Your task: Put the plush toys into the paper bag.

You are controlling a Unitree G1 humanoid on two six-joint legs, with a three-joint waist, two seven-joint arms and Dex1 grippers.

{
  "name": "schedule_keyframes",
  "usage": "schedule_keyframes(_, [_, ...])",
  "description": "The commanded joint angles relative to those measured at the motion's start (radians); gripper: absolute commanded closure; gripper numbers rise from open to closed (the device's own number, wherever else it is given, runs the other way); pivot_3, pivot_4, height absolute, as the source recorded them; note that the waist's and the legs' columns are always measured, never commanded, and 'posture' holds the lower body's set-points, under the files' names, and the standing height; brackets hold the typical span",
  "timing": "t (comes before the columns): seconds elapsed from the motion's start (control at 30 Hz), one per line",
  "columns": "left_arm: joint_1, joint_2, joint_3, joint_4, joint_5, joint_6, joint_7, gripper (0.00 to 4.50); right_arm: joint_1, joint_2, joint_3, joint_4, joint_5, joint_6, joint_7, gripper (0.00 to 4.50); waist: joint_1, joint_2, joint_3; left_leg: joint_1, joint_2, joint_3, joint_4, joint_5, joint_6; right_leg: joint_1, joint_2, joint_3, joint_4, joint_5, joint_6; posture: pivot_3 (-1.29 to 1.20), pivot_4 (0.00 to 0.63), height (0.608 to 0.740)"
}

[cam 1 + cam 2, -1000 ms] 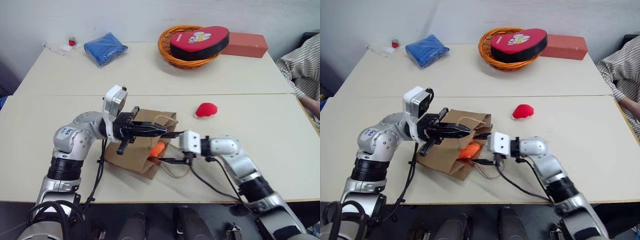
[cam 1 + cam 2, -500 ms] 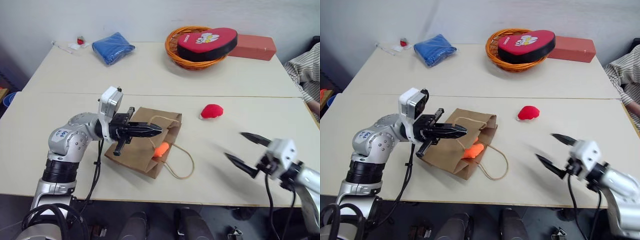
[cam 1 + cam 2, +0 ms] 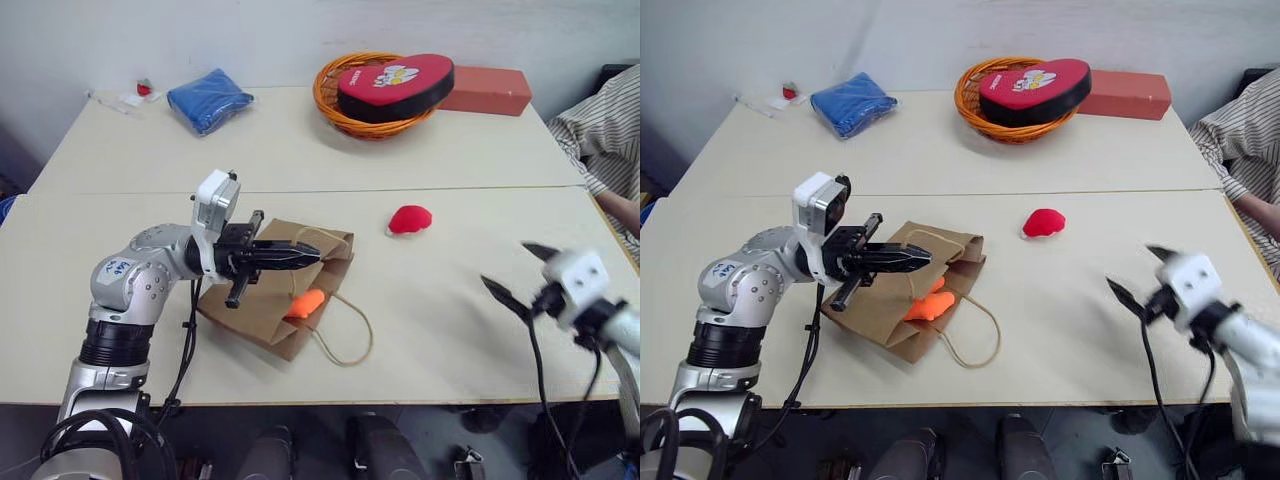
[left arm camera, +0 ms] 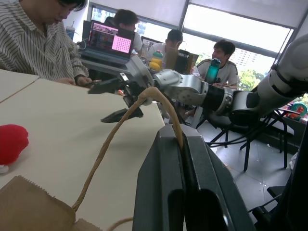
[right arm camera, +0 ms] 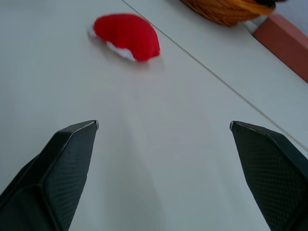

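The right gripper point(image 3: 522, 269) stood with fingers spread wide and empty, near the counter's point(image 3: 450, 330) right edge. The left gripper point(image 3: 305, 256) was clamped on a twine handle point(image 4: 115, 130), holding the paper bag point(image 3: 262, 300) open; the orange plush point(image 3: 304, 303) lay at its mouth. The red plush point(image 3: 410, 219) sat beyond, well apart. Recommended: approach low, straddle it squarely.

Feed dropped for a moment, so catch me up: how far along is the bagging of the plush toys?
About halfway. The orange plush toy lies in the mouth of the paper bag, partly sticking out. The left gripper is shut on the bag's twine handle, holding the mouth up. Left to do: the red plush toy sits on the table, untouched, with the right gripper open and aimed toward it.
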Motion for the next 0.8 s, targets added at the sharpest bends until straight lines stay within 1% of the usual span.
schedule_keyframes(0.03, [-0.016,-0.003,0.004,-0.032,0.002,-0.016,0.006,4.50,-0.212,-0.024,0.146,0.152,-0.100,-0.015,0.054,0.02,-0.002,0.000,0.000,-0.001,0.000,0.000,0.000,0.000,0.000,0.000,0.000,0.000,0.000,0.000,0.000,0.00,0.150,0.740])
schedule_keyframes(0.17, [-0.032,-0.007,-0.011,-0.023,0.021,-0.032,0.004,4.50,-0.461,0.032,0.272,0.405,-0.159,-0.031,0.100,0.02,-0.001,0.000,0.000,-0.003,0.000,-0.001,-0.001,0.000,0.000,-0.002,-0.001,-0.001,-0.002,0.000,0.000,0.00,0.150,0.740])
schedule_keyframes(0.3, [-0.048,-0.011,-0.015,-0.006,0.031,-0.046,-0.001,4.50,-0.630,0.083,0.363,0.647,-0.230,-0.121,0.136,0.02,0.000,0.000,0.000,-0.004,0.000,-0.002,0.000,0.000,0.000,-0.002,-0.001,-0.002,-0.004,0.000,0.000,0.00,0.150,0.740])
schedule_keyframes(0.4, [-0.046,-0.008,-0.017,-0.002,0.038,-0.054,-0.008,4.50,-0.718,0.133,0.389,0.782,-0.227,-0.094,0.201,0.02,-0.008,0.000,0.000,-0.005,0.000,-0.001,0.000,0.000,0.000,-0.003,-0.002,-0.003,-0.004,0.000,0.000,0.00,0.150,0.740])
schedule_keyframes(0.47, [-0.044,-0.007,-0.016,-0.001,0.041,-0.058,-0.009,4.50,-0.761,0.153,0.409,0.863,-0.254,-0.144,0.203,0.39,-0.010,0.000,0.000,-0.005,0.000,-0.001,0.000,0.000,0.000,-0.003,-0.001,-0.003,-0.003,0.000,0.000,0.00,0.150,0.740])
schedule_keyframes(0.5, [-0.043,-0.007,-0.016,0.001,0.042,-0.060,-0.008,4.50,-0.780,0.163,0.410,0.898,-0.260,-0.154,0.197,0.64,-0.011,0.000,0.000,-0.005,0.000,-0.001,0.000,0.000,0.000,-0.003,-0.001,-0.003,-0.003,0.000,0.000,0.00,0.150,0.740])
schedule_keyframes(0.67, [-0.038,-0.012,-0.014,-0.002,0.045,-0.067,0.002,4.50,-0.830,0.188,0.414,0.990,-0.284,-0.206,0.187,2.35,-0.012,0.000,0.000,-0.005,0.000,-0.001,0.001,0.000,0.000,-0.004,-0.001,-0.003,-0.003,0.000,0.000,0.00,0.150,0.740])
schedule_keyframes(0.8, [-0.032,-0.016,-0.015,-0.010,0.043,-0.067,0.009,4.50,-0.827,0.181,0.398,0.974,-0.273,-0.240,0.200,3.72,-0.012,0.000,0.000,-0.005,0.000,-0.001,0.001,0.000,0.000,-0.004,-0.001,-0.003,-0.003,0.000,0.000,0.00,0.150,0.740])
